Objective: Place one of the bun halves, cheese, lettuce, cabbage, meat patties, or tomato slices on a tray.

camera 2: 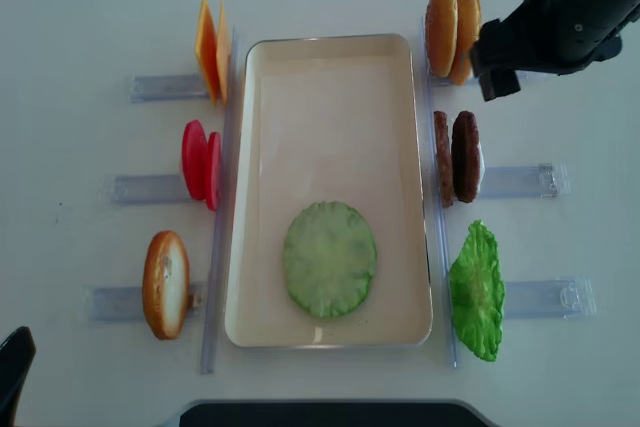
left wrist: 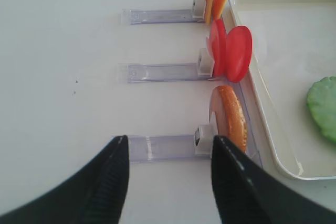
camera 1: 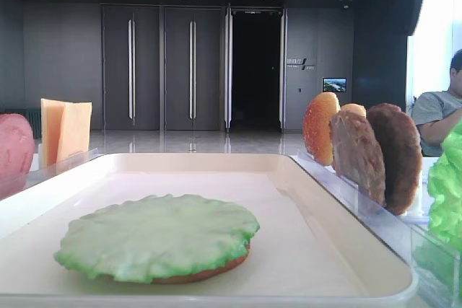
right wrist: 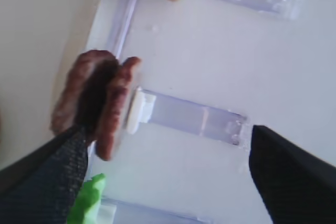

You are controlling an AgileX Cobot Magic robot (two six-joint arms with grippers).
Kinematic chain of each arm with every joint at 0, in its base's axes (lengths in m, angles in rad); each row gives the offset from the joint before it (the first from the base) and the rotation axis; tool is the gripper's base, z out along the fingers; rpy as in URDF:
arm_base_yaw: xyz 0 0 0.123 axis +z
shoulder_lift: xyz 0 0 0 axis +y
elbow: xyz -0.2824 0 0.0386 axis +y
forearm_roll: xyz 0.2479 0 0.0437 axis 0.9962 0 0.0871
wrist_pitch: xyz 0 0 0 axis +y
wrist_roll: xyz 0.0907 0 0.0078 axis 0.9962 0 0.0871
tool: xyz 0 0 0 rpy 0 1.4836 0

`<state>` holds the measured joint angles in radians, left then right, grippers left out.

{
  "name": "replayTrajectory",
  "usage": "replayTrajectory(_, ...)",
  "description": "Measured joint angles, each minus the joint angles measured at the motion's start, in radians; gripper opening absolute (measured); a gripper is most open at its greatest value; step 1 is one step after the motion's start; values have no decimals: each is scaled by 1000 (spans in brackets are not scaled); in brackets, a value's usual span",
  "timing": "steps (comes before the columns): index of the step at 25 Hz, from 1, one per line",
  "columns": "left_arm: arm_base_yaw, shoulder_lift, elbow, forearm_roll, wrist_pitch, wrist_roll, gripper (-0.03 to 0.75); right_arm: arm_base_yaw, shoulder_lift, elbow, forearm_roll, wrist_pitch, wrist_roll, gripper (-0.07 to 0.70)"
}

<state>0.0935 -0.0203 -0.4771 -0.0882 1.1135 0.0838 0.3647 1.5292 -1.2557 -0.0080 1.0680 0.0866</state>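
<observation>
Right gripper (right wrist: 163, 177) poised over the meat patties (camera 2: 456, 157), jaws spread wide and holding nothing

The two patties stand on edge in their clear rack (camera 2: 520, 181) just right of the tray (camera 2: 330, 67), faces across the rack, below that gripper and slightly toward the tray; the right arm is nearer. On the tray a lettuce disc (camera 2: 329, 258) already covers a bun half (camera 1: 209, 273). Buns (camera 2: 450, 29) and a green leaf (camera 2: 476, 292) flank the patties. The left gripper (left wrist: 168, 174), open and empty, hangs by another bun (left wrist: 229, 118)

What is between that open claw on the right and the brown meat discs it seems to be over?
Nothing visible. In the right wrist view, the right gripper hangs open above the meat patties, which stand on edge in their clear rack beside the tray. Only bare air shows between the fingers and the patties.
</observation>
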Motion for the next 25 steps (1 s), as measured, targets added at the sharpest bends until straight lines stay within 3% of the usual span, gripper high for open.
replayTrajectory(10,0,0,0,0,0,0,391,-277,0,0,-16,49,3,591)
replayTrajectory(25,0,0,0,0,0,0,391,-376,-1,0,-67,65,25,591)
